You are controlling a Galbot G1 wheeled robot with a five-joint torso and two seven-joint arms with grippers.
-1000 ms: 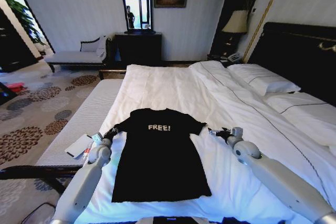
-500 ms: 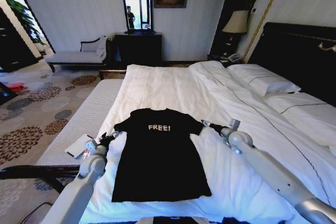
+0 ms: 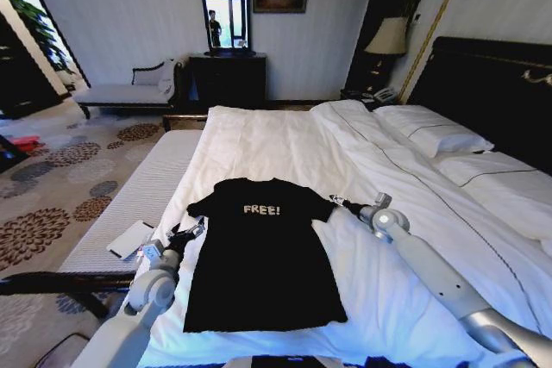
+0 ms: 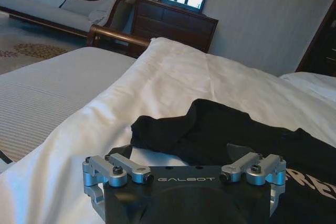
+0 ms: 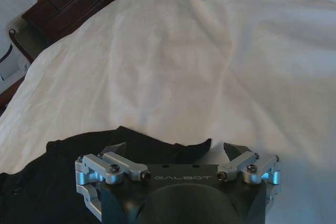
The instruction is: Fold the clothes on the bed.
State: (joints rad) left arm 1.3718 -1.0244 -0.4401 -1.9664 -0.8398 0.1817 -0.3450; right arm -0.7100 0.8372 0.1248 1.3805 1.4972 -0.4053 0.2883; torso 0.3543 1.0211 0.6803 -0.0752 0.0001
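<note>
The clothes are one black T-shirt with white "FREE!" lettering, spread flat and face up on the white duvet of the bed. My left gripper is low beside the shirt's left sleeve; in the left wrist view the gripper stands open just short of the sleeve's edge. My right gripper is at the tip of the right sleeve; it is open in the right wrist view, fingers over the black sleeve hem. Neither holds fabric.
A pale striped bench runs along the bed's left side with a white card on it. Pillows and the dark headboard lie to the right. A dark dresser stands beyond the bed.
My right gripper has moved left and forward to the right sleeve's tip. My left arm has drawn back and up, its gripper staying by the left sleeve. The shirt has not moved.
</note>
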